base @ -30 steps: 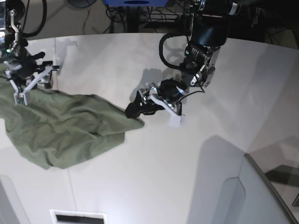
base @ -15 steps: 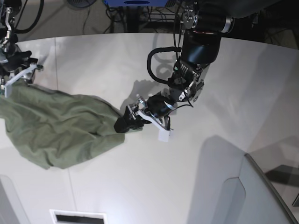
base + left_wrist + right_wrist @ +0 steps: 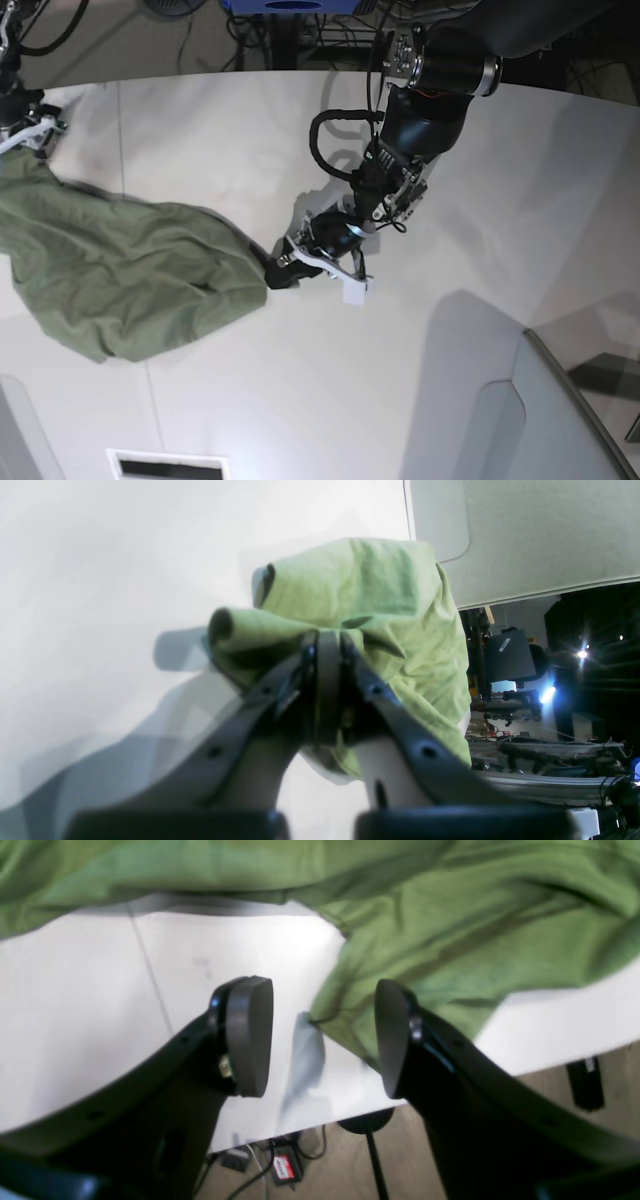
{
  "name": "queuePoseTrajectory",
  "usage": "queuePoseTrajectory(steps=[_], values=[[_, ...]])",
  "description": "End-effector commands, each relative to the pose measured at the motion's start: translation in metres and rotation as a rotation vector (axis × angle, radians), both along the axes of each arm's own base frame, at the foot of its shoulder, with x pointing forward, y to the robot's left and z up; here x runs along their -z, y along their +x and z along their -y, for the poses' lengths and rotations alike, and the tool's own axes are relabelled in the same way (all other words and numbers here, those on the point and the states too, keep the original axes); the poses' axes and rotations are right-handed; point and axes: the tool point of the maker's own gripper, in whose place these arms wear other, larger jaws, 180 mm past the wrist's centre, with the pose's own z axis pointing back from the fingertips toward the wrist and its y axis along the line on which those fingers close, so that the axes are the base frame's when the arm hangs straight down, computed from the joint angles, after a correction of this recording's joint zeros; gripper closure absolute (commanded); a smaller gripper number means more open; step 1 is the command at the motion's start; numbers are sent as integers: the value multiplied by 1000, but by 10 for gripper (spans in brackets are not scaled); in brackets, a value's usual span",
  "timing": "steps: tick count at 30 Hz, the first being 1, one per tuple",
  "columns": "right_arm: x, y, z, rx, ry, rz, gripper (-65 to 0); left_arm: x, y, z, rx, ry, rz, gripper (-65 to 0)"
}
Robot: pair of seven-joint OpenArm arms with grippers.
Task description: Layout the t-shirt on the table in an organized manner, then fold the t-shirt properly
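Left end effector has its dark, flat, tapered fingers pressed together on a bunched fold of the t-shirt, pinching soft olive-green cotton that puckers into rolled tubes and creases just beyond the tips. In the base view that pinch sits at the shirt's edge nearest the arm, with the rest of the cloth spread away from it in a rumpled, wrinkled heap on the white matte tabletop. Right end effector hangs with its rounded black pads spread apart, nothing between them; the shirt's hem lies just beyond its tips, close to the tabletop's edge, with brown floor and cables beyond. Thin seams cross the smooth surface. Past the left end effector's tips a grey panel stands against a dark room with small lights
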Motion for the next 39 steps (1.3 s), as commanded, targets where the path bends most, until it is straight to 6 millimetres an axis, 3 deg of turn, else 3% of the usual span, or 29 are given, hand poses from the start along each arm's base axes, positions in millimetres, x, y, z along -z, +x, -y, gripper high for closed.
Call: queuePoseTrajectory(steps=[1, 4, 9, 11, 15, 20, 26, 30, 39], values=[[-8, 1, 11, 24, -10, 37, -299, -12, 10, 2, -3, -14, 35, 0], [-4, -12, 32, 160, 29, 73, -299, -12, 10, 0, -2, -9, 35, 0], [2, -30, 62, 333, 92, 123, -309, -9, 6, -36, 4, 62, 64, 0], [3, -29, 76, 328, 116, 111, -329, -13, 2, -52, 18, 104, 90, 0], [18, -24, 105, 343, 196, 46, -428, -22, -3, -79, -4, 185, 123, 0], [34, -20, 123, 386, 286, 17, -434, -26, -12, -86, -5, 204, 145, 0], [43, -22, 119, 393, 316, 2, -434, -27, -13, -85, -3, 203, 146, 0], [54, -22, 86, 281, 378, -27, -432, -27, -13, -84, -3, 201, 147, 0], [63, -30, 70, 267, 414, -73, -429, -25, -14, -85, -3, 203, 140, 0]])
